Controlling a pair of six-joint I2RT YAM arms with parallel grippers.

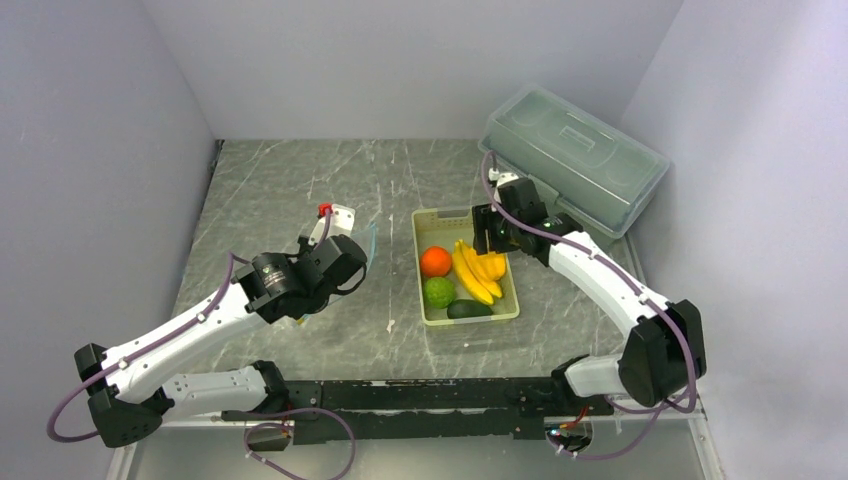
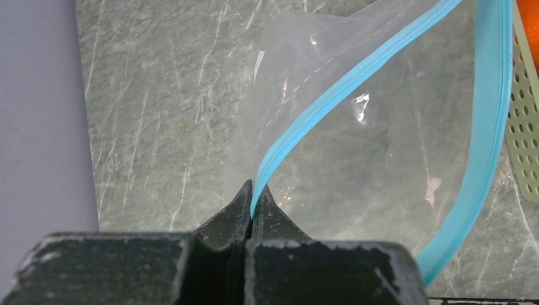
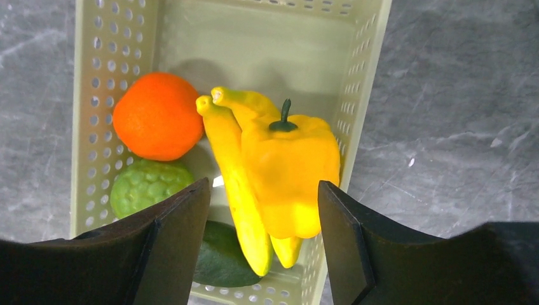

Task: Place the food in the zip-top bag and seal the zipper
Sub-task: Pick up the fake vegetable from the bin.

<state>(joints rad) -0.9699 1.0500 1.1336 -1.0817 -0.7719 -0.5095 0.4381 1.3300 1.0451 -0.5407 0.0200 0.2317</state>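
The clear zip-top bag (image 2: 356,146) hangs from my left gripper above the marble table with its mouth apart. My left gripper (image 2: 252,187) is shut on one lip of the light blue zipper (image 2: 330,95); the other lip (image 2: 489,127) curves off to the right. From above, the left gripper (image 1: 352,262) sits left of the basket, by the zipper (image 1: 372,240). The food lies in the pale green basket (image 3: 254,38): pepper (image 3: 289,159), bananas (image 3: 229,152), orange ball (image 3: 156,114), bumpy green fruit (image 3: 146,187), avocado (image 3: 219,260). My right gripper (image 3: 264,187) hangs open over the pepper and bananas, a finger on each side, gaps showing.
A large translucent lidded box (image 1: 575,160) stands at the back right, close behind the right arm. The basket (image 1: 430,222) sits mid-table, its perforated wall (image 2: 524,127) next to the bag. Grey walls close in the table on three sides.
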